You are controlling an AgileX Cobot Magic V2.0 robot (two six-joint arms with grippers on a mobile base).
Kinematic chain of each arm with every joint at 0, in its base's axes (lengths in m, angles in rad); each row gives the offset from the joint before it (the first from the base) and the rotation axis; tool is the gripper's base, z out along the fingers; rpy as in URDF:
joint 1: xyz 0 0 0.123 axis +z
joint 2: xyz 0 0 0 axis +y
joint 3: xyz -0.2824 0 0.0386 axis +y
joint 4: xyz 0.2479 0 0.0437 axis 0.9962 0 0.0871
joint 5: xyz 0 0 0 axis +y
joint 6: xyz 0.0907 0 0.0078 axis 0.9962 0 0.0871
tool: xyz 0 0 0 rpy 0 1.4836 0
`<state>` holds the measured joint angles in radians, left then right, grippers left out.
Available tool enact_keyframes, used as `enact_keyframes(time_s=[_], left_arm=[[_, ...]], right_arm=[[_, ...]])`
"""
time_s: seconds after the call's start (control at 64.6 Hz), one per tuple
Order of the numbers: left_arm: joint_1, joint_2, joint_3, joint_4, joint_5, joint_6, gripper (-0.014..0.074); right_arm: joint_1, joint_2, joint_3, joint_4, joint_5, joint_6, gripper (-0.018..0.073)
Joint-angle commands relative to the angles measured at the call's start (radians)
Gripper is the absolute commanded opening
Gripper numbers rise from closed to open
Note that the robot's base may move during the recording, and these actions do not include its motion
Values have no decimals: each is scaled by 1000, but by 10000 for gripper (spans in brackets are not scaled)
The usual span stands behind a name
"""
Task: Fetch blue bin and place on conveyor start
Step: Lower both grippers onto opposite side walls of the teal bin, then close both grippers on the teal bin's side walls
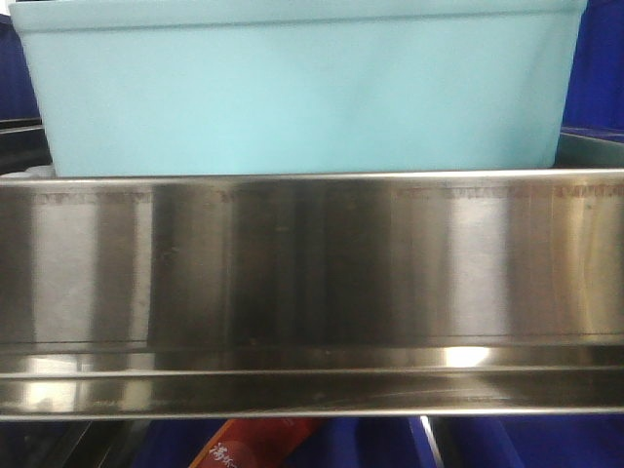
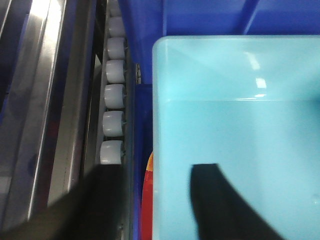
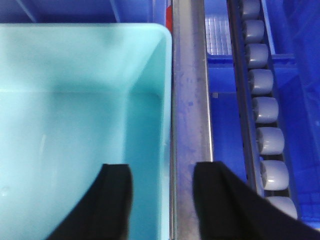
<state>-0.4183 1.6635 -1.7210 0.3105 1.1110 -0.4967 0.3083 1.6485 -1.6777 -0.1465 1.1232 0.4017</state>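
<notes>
The pale aqua blue bin stands on a shiny steel shelf and fills the top of the front view. In the left wrist view my left gripper is open astride the blue bin's left wall, one finger outside and one inside. In the right wrist view my right gripper is open astride the blue bin's right wall, with its outer finger over a steel rail. Neither gripper touches the walls. The bin is empty inside. The conveyor start is out of view.
The steel shelf front spans the front view. Grey roller tracks run along both sides of the bin. Dark blue crates lie behind and beside it. A red-orange packet shows below the shelf.
</notes>
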Motion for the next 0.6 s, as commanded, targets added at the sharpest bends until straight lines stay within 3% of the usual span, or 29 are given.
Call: enact_keyframes(time_s=[0.0, 0.588], left_arm=[[-7, 13, -7, 7, 2, -11, 289], [6, 98, -5, -44, 43, -39, 284]], right_arm=[[3, 17, -9, -15, -1, 2, 223], [1, 109, -7, 7, 45, 3, 223]])
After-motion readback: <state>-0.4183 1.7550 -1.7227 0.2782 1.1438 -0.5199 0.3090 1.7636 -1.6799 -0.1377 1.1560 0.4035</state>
